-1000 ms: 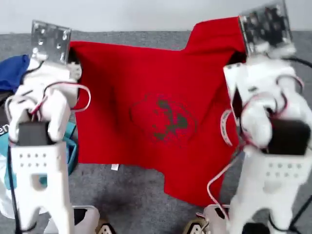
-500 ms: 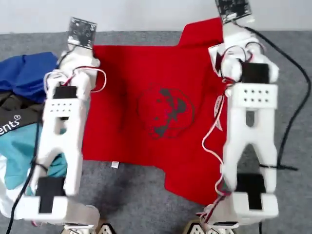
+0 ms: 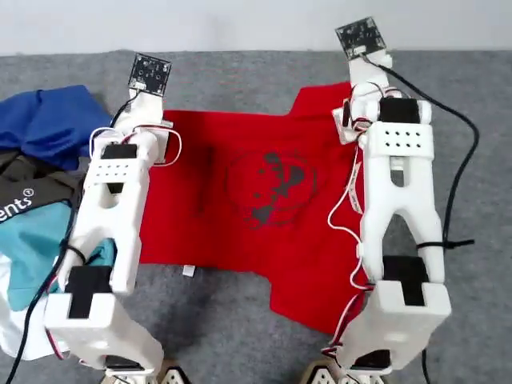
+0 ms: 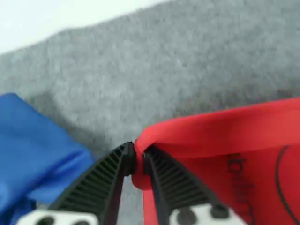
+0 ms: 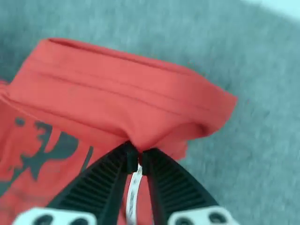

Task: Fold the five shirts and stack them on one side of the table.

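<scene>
1. Where the grey surface (image 3: pixel 240 72) reaches the left edge of the high view, a loose heap of shirts lies. A blue shirt (image 3: pixel 48 120) is farthest back, a dark shirt (image 3: pixel 32 192) with white print sits in the middle, and a white shirt is nearest, with a teal one just behind it.
2. Just beside that heap, the left arm (image 3: pixel 112 208) stretches away from its base and overlaps the left edge of the red shirt (image 3: pixel 264 232).
3. The left jaws are almost fully closed. Their ribbed black fingers (image 4: pixel 108 178) pinch a rolled fold at the red shirt's far left corner, and the blue shirt lies near them on the grey surface.
4. Between the two arms the red shirt lies spread on the surface with its dark print (image 3: pixel 272 188) facing up. A small white tag (image 3: pixel 188 272) shows at its near hem, and the near right part hangs lower than the rest of that hem.
5. On the right, the right arm (image 3: pixel 400 200) extends along the shirt's right side and covers that edge.
6. The right jaws are likewise nearly closed. They grip a bunched fold of the red shirt's far right part, which rises as a doubled band above them. A white label (image 5: pixel 133 190) hangs between the fingers (image 5: pixel 101 180).
</scene>
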Controlling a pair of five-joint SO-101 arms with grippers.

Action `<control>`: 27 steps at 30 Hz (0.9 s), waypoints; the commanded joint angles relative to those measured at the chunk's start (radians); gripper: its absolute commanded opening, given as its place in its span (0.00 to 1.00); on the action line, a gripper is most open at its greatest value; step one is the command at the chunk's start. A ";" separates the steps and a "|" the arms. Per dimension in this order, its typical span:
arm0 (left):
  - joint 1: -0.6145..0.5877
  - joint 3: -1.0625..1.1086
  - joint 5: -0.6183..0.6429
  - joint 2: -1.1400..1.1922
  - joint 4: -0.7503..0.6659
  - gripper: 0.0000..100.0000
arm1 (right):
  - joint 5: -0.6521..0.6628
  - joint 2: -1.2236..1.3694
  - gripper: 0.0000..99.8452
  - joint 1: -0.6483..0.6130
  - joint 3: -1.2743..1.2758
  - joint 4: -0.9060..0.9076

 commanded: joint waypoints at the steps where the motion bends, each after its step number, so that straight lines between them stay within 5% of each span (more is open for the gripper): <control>1: -0.006 -0.033 -0.054 -0.112 0.110 0.02 | -0.006 -0.104 0.01 0.004 -0.005 0.127; 14: -0.006 -0.030 -0.207 -0.253 0.479 0.02 | 0.051 -0.243 0.01 -0.059 -0.002 0.489; 27: -0.006 0.094 -0.241 -0.265 0.552 0.02 | 0.112 -0.421 0.01 -0.061 0.413 0.443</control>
